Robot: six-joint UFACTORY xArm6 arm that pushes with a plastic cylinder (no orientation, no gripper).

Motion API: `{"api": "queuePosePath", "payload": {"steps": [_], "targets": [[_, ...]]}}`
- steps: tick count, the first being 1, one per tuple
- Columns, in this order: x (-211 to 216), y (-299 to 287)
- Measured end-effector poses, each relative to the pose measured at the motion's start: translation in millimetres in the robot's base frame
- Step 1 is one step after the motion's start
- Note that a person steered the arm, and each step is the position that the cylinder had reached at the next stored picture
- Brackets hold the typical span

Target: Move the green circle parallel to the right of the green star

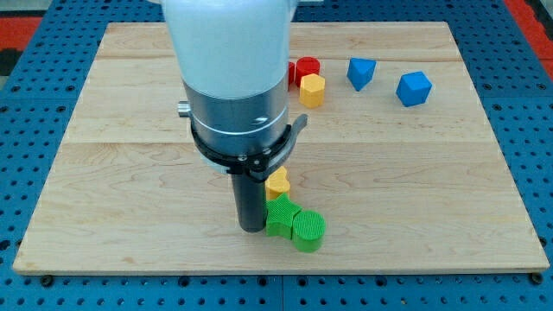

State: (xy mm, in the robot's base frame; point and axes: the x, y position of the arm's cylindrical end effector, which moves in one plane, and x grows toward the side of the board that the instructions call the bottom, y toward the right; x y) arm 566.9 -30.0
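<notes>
Green blocks sit together near the bench's (130,173) lower middle: the green star (279,214) with the green circle (308,230) touching it, right and slightly lower. The rod's tip (251,228) rests just left of the star. No pincer exists on this rig. Alignment step appears underway; next move likely needs the tip below the circle, nudging upward level.

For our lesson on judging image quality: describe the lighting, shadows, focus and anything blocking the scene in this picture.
Camera view: lighting is even and soft, with only faint shadows under the blue blocks; the white arm housing is washed out, nearly featureless; focus is sharp on the green circle and green star; the arm hides part of the board; my tip sits just left of the star.
</notes>
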Motion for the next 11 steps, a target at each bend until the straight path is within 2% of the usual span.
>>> {"api": "queuePosePath", "payload": {"steps": [1,2,4,5,6,7,9,11], "targets": [[9.8,-27.1],[39.8,-3.2],[25.1,90.4],[46.0,94.0],[44.4,143.2],[15.4,163.6],[13.9,131.0],[0.1,151.8]]}}
